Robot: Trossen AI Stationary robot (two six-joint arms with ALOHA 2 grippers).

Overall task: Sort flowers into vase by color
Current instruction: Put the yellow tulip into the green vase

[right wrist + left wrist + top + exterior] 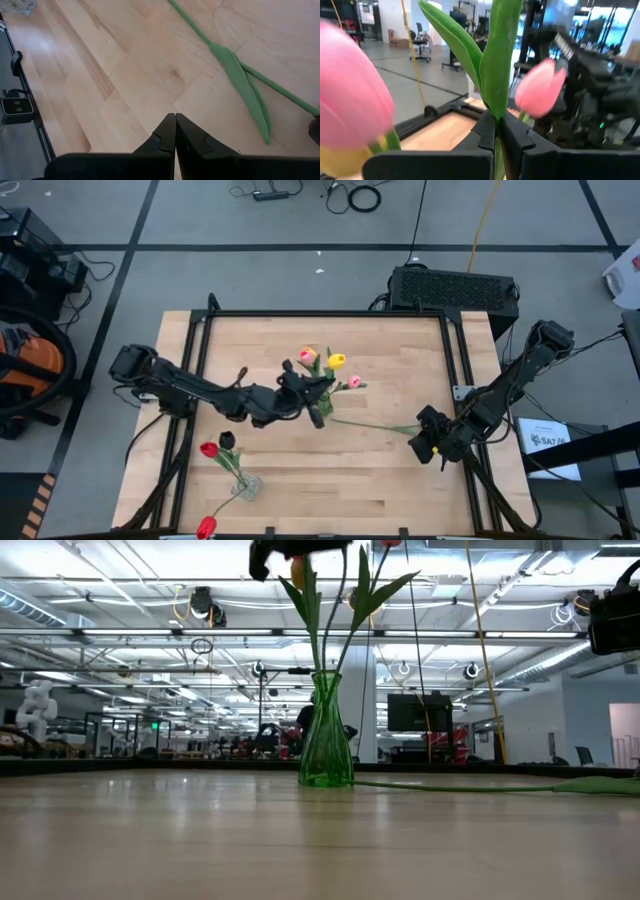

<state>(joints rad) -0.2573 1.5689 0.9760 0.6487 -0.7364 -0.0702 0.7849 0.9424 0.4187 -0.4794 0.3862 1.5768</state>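
A green glass vase (326,755) stands mid-table and holds tulips with pink and yellow heads: a pink and yellow one (308,356), a yellow one (337,361) and a pink one (354,381). My left gripper (318,393) is level above the vase (319,414), shut on a green stem with leaves (495,60). A pink head (540,87) hangs just beyond the fingers. A loose stem (375,425) lies flat on the table, right of the vase. My right gripper (420,442) hovers shut over its leaf (242,82), touching nothing. My left gripper pinches the green stem where the leaves branch off (495,117), between its two fingers. The fingers come level from the table's left and lie across the stem. The stem stands about upright and runs down toward the vase's neck (326,680).
A clear vase (245,485) near the front left holds a red tulip (208,449) and a black one (227,440). Another red tulip (206,527) lies at the near edge. Bare wood stretches between the green vase and the near edge.
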